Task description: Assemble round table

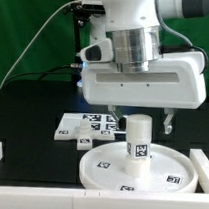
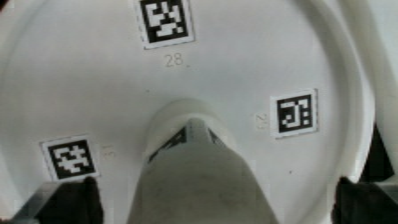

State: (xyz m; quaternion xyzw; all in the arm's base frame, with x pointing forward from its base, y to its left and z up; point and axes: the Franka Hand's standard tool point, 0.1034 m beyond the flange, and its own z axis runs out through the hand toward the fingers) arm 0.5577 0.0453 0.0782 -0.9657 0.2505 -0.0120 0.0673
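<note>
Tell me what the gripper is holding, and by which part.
Nothing: the gripper is open, fingers apart on either side of the upright leg, not touching it.

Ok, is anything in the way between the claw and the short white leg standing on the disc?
Nothing visible. The open claw hangs over the short white plastic cylindrical leg, one finger toward each side of it, with no other part between them. The leg stands upright on the large white round disc.
</note>
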